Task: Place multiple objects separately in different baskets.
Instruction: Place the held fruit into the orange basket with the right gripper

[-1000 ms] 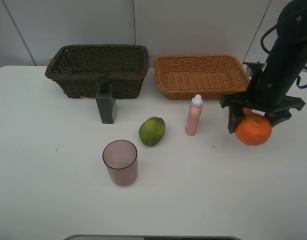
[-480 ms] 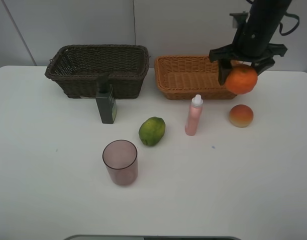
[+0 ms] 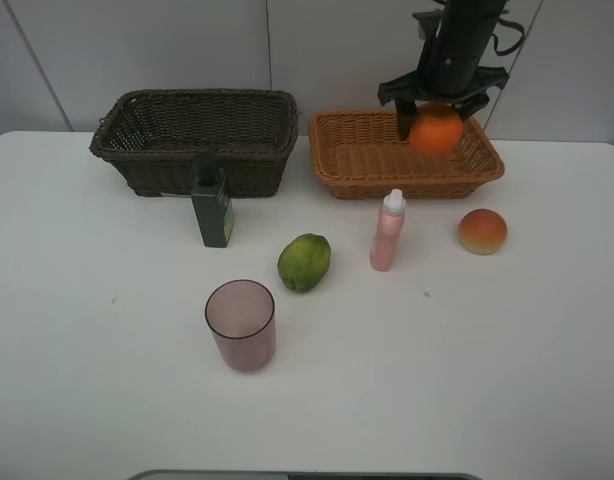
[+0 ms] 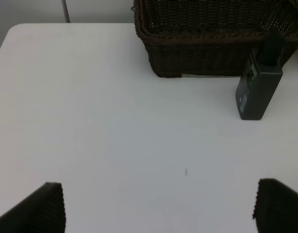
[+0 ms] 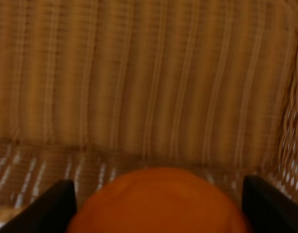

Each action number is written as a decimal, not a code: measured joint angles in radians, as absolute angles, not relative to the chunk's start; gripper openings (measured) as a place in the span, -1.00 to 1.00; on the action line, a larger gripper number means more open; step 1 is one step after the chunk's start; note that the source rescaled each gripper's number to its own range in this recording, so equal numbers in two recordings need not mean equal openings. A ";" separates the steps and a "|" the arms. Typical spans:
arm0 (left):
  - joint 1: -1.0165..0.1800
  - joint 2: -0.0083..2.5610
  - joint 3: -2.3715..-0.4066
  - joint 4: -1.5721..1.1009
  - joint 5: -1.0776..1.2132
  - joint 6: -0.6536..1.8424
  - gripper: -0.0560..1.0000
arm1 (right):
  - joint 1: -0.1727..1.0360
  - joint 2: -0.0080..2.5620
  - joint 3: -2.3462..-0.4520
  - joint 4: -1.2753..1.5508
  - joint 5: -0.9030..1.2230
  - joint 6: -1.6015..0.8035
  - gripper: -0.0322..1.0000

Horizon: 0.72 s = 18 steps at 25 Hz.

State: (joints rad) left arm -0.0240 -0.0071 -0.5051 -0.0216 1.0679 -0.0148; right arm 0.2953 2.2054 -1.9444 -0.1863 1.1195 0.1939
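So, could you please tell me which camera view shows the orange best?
The exterior high view: nearly the whole orange shows, held by the right gripper over the tan basket. The right wrist view shows only part of it, blurred; the left wrist view shows none.

The right arm (image 3: 459,45) stands tall and near upright; the right gripper (image 3: 436,122) hangs beneath it, jaws clamped on either side of the orange (image 3: 435,133); the left gripper (image 4: 158,208) tilts far forward, jaws spread wide.
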 joint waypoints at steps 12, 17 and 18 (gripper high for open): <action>-0.024 -0.007 -0.505 -0.022 1.068 -0.015 1.00 | 0.295 2.293 -1.958 -0.202 0.906 0.194 0.16; -0.024 -0.007 -0.505 -0.022 1.068 -0.015 1.00 | 0.295 2.329 -1.958 -0.194 0.894 0.194 0.16; -0.024 -0.007 -0.505 -0.022 1.068 -0.015 1.00 | 0.295 2.334 -1.958 -0.186 0.890 0.194 0.16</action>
State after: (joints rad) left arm -0.0240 -0.0071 -0.5051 -0.0216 1.0679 -0.0148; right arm 0.2953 2.3341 -1.9580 -0.1859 0.8902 0.1939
